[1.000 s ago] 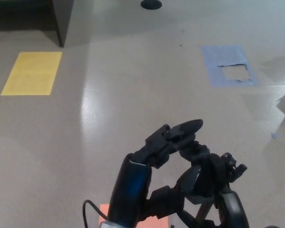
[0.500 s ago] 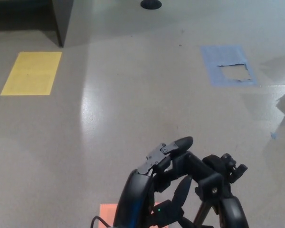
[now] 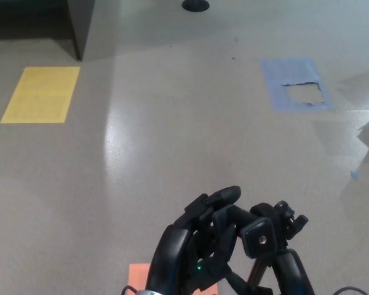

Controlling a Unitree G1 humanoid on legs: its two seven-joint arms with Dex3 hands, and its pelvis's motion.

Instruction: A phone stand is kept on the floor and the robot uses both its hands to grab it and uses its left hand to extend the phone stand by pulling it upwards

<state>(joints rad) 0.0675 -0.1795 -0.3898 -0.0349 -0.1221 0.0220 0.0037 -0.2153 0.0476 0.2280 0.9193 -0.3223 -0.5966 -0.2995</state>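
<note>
- Surface: a smooth grey-beige floor (image 3: 172, 123) with a bright glare patch left of centre.
- Floor markings: a yellow rectangle (image 3: 42, 94) at upper left; a blue taped patch (image 3: 295, 84) with a torn, bare centre at upper right; an orange patch (image 3: 141, 278) at the bottom edge, partly covered by the left arm.
- Room: a dark furniture panel (image 3: 80, 24) stands at the top left; a black round base (image 3: 195, 5) sits at the top edge.
- Phone stand (image 3: 262, 239): black, at bottom centre-right; its legs run off the bottom edge.
- Left hand (image 3: 209, 224): fingers curled over and against the upper part of the stand from the left, in a closed grip on it; a small green light shows near the wrist.
- Right hand (image 3: 289, 270): lies low against the stand's right side; whether it grips cannot be told.
- Change: a second ago the left hand was raised with its fingers higher in the picture; it has come down, and the square joint of the right hand's curled finger now shows plainly.
</note>
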